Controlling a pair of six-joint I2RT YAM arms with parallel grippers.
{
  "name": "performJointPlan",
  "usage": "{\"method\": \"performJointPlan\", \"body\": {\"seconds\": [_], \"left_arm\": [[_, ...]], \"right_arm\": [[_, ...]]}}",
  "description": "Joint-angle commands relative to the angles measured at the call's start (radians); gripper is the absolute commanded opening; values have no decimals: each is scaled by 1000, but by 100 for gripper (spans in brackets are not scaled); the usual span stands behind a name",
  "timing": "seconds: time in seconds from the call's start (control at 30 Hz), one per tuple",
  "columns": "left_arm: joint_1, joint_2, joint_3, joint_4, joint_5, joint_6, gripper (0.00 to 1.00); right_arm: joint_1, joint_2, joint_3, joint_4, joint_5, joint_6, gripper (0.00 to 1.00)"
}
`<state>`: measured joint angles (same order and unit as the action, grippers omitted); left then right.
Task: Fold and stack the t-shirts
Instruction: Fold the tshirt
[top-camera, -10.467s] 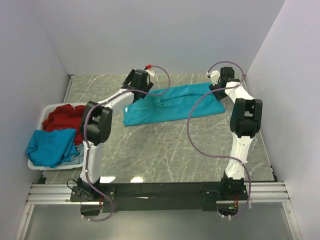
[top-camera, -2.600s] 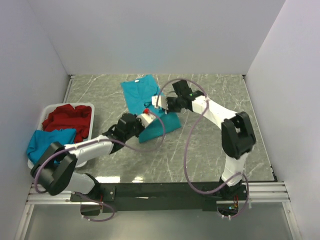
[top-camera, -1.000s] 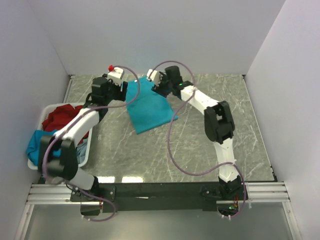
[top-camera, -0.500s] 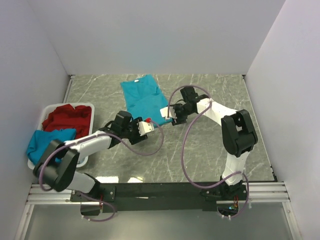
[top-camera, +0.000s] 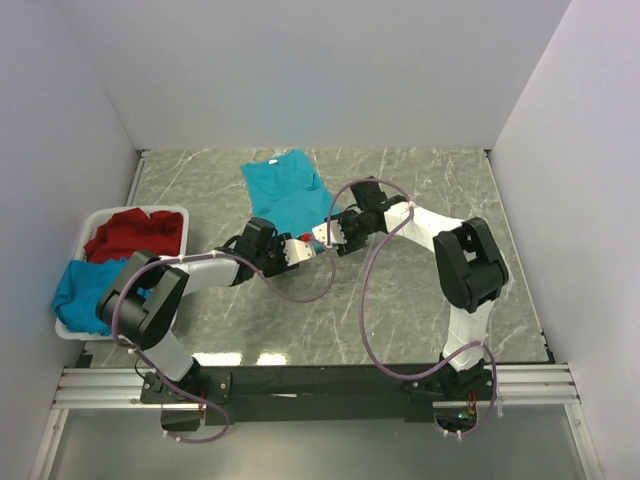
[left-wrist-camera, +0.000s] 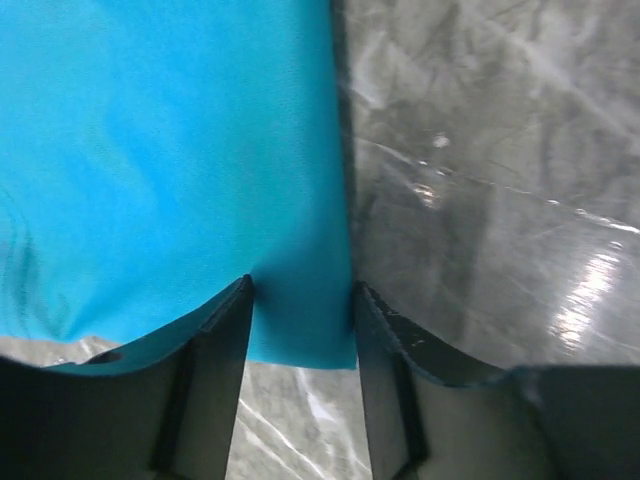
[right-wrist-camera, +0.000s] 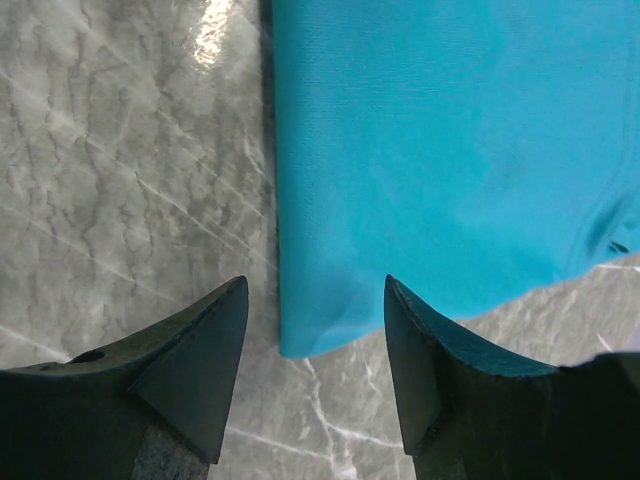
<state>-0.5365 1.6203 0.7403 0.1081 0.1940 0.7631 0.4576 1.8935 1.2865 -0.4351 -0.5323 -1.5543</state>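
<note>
Red t-shirt (top-camera: 135, 232) and a blue t-shirt (top-camera: 80, 285) lie crumpled in the white basket (top-camera: 140, 209) at 9 o'clock on the table (top-camera: 420, 180). We judge that both are unfolded, so most of the work is left.

Just right of the basket, the left pincer (left-wrist-camera: 300, 300) is low at the 6 o'clock end of the teal t-shirt (top-camera: 285, 190). Its fingers are parted narrowly astride a corner of the cloth and have not closed on it. The shirt lies flat at about 12 o'clock as a lengthwise strip with its collar toward the back wall. It is partly folded and we think it needs a crosswise fold. At its other near corner the right pincer (right-wrist-camera: 315, 295) is spread wide, with the cloth's edge between the fingers and nothing gripped. No stack exists yet.

Ten seconds ago this shirt stretched sideways across the back of the table with a pincer at each end. Half a second ago both pincers were already close to where they are now, by the shirt's near end.
</note>
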Motion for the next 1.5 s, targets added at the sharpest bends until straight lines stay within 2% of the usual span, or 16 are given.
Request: {"method": "performJointPlan", "body": {"seconds": [0.0,0.3,0.43,0.53,0.57,0.63,0.67,0.73,0.83,0.93,1.07,1.23,1.37,1.47], "left_arm": [[0,32,10,16,-42,21,49],[32,65,25,8,-41,24,37],[46,66,33,-7,-28,24,33],[47,67,37,-22,-18,24,23],[47,64,37,-28,-13,22,14],[49,43,30,-47,8,24,8],[47,29,25,-60,21,25,1],[47,-25,19,-135,91,24,0],[24,-117,4,-191,162,-1,0],[-35,-195,-15,-275,203,-31,0],[-156,-272,-48,-334,292,-88,0],[-295,-332,-90,-360,348,-186,0],[-341,-349,-96,-346,329,-199,0],[-339,-343,-78,-347,286,-154,0]], "right_arm": [[10,29,11,22,25,-35,63],[32,98,25,119,132,-20,61],[42,131,42,163,163,-7,56],[47,151,53,161,176,-9,40],[47,151,53,154,173,-13,27],[49,135,28,144,161,-23,14],[47,103,10,144,155,-44,5],[47,29,-65,131,137,-67,0],[44,-69,-192,83,103,-93,0],[46,-267,-321,-12,59,-95,0],[50,-500,-530,-137,14,-95,0],[61,-776,-657,-312,-44,-46,0],[69,-847,-685,-366,-72,44,0],[67,-849,-673,-292,-31,149,0]]}}
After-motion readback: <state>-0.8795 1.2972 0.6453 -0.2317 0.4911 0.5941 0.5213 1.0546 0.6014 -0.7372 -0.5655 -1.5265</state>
